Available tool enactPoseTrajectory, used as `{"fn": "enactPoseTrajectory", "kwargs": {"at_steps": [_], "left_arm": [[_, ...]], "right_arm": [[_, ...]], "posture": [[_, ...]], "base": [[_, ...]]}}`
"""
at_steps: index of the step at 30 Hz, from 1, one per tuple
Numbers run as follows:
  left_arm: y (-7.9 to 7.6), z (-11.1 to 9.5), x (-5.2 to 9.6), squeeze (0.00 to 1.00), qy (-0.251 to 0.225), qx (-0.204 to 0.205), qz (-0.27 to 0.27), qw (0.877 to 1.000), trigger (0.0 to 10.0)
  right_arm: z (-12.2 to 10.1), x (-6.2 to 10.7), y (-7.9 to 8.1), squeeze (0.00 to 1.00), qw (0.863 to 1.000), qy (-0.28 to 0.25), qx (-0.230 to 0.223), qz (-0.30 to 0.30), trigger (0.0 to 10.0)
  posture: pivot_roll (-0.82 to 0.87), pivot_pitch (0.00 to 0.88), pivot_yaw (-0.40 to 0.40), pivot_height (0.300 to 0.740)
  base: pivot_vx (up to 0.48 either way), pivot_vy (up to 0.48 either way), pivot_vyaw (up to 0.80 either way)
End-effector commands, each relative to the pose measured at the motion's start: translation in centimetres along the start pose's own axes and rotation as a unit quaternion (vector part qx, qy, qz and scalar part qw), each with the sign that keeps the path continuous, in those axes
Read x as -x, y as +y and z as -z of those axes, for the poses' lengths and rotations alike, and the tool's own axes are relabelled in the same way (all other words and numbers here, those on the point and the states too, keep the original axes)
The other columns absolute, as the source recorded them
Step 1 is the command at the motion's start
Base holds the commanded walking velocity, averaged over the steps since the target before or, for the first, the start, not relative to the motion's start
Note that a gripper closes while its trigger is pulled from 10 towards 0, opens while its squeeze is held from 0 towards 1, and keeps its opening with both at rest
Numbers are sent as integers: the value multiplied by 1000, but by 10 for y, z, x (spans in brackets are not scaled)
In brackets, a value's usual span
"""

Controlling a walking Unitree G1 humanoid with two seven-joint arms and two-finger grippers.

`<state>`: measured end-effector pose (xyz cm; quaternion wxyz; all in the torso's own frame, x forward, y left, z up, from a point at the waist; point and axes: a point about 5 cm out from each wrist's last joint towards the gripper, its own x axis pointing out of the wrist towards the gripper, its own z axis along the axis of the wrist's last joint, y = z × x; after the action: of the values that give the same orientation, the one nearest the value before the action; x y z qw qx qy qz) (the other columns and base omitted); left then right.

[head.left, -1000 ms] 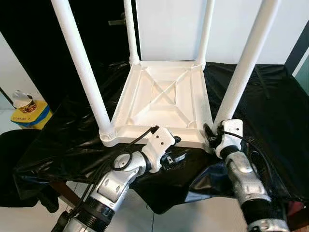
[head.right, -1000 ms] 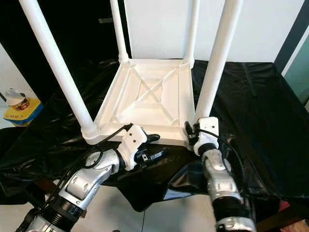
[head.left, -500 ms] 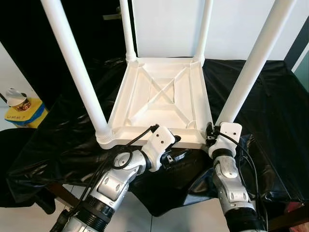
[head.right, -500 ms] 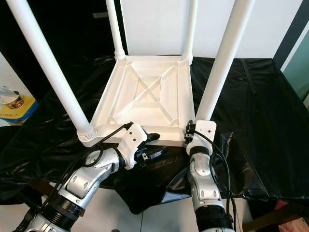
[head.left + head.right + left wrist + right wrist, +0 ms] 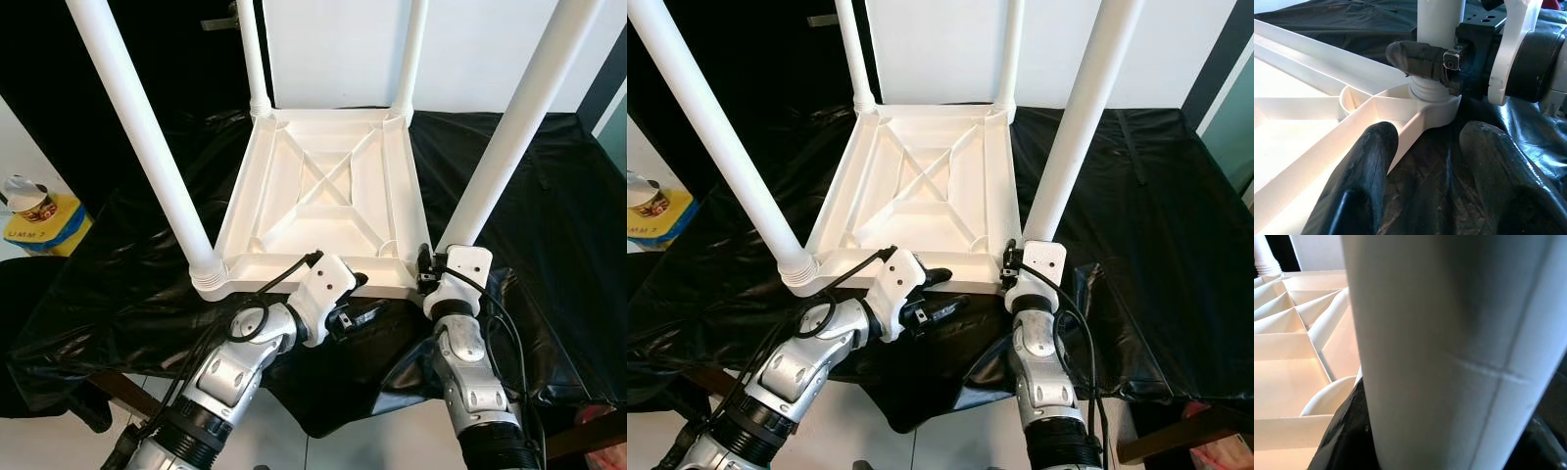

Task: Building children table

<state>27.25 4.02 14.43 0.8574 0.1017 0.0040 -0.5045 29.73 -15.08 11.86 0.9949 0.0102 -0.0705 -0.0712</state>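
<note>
Tabletop (image 5: 549, 186): draped in black plastic sheet, carrying the whole job.
Children's table (image 5: 328, 196): lies upside down on the sheet, ribbed underside up, four white legs rising from its corners.
Near-right leg (image 5: 505, 132): long axis close to upright, leaning slightly outward; its foot sits in the corner socket (image 5: 1434, 100) nearest the right arm.
Near-left leg (image 5: 142, 137): seated in its own corner, well apart from both pincers.
Right pincer (image 5: 431, 266): clamped on the near-right leg just above the socket; the right wrist view shows the leg between its dark fingers.
Left pincer (image 5: 361, 313): fingers apart, holding nothing, at the table's near edge, pointing across toward that same corner.
Key relation: the right arm has the leg; turning or pressing would run along the leg's axis, down into the socket. The left pincer is placed to steady the frame, judging by its position.
Yellow box (image 5: 34, 220): on the floor at left, apart.
</note>
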Motion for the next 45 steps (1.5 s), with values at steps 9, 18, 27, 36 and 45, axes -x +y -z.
{"fn": "enactPoseTrajectory", "kwargs": {"at_steps": [9,18,27,36,45], "left_arm": [[-6,4,7,0,9,3,28,1000,10000],[-6,4,7,0,14,-4,36,999,10000],[-8,0,3,0,8,-6,38,999,10000],[-8,0,5,0,9,-5,34,999,10000],[-8,2,7,0,11,-1,29,1000,10000]], "right_arm": [[-2,13,-21,1000,993,-8,-15,-116,10000],[6,11,-28,0,971,19,15,-238,10000],[1,-12,-19,0,954,20,49,-295,10000],[6,-12,-20,0,947,31,54,-315,5804],[11,-9,-24,0,952,40,47,-299,0]], "posture": [[-133,66,30,740],[-136,61,40,740],[-117,59,36,740],[-107,64,32,740],[-111,75,32,740]], "base": [[0,0,0],[0,0,0],[0,0,0],[0,0,0],[0,0,0]]}}
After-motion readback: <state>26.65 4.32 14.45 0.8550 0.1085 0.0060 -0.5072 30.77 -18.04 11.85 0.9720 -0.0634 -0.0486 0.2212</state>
